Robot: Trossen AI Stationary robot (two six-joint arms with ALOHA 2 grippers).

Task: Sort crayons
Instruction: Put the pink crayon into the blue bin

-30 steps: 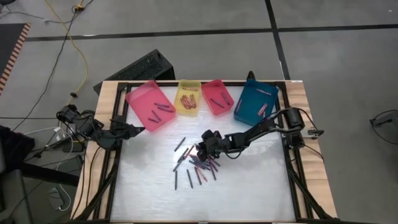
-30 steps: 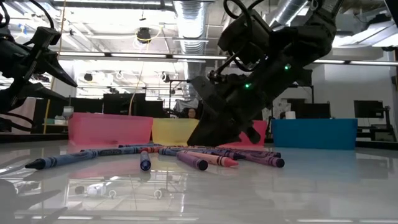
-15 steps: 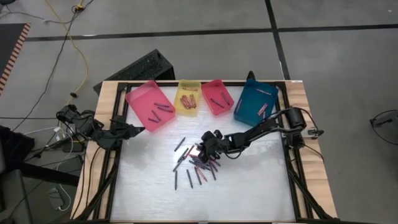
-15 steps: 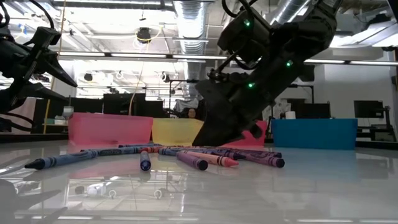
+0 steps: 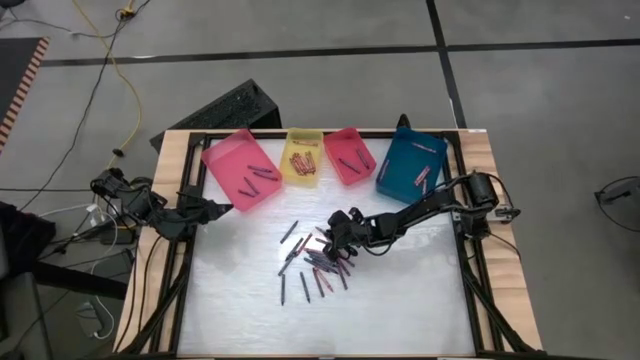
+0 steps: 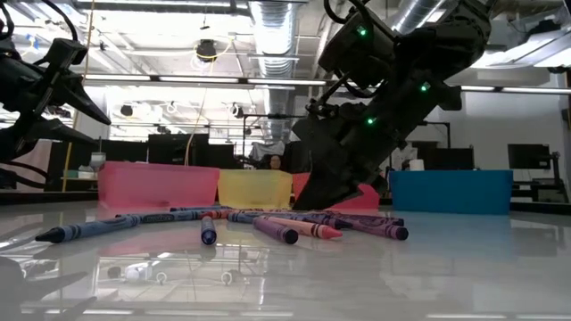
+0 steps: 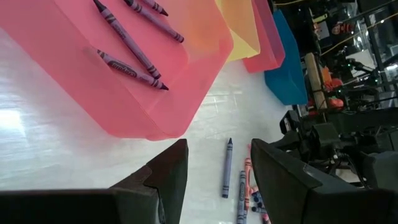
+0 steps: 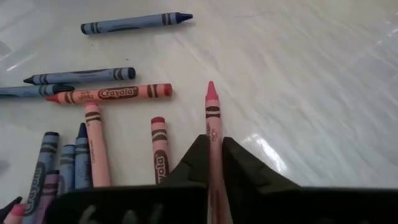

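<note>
My right gripper [image 8: 212, 151] was low over the white surface [image 5: 400, 290], at the edge of the scattered crayons [image 5: 315, 262] – its jaws were pressed on 1 pink crayon [image 8: 212, 118], whose tip pointed forward past them. The other crayons lay loose on the surface just beside it, most in 1 heap, some apart. My left gripper [image 7: 214, 171] waited near the big pink tray [image 5: 240, 170] with its jaws apart and nothing between them – 4 purple crayons [image 7: 127, 46] lay inside that tray.
</note>
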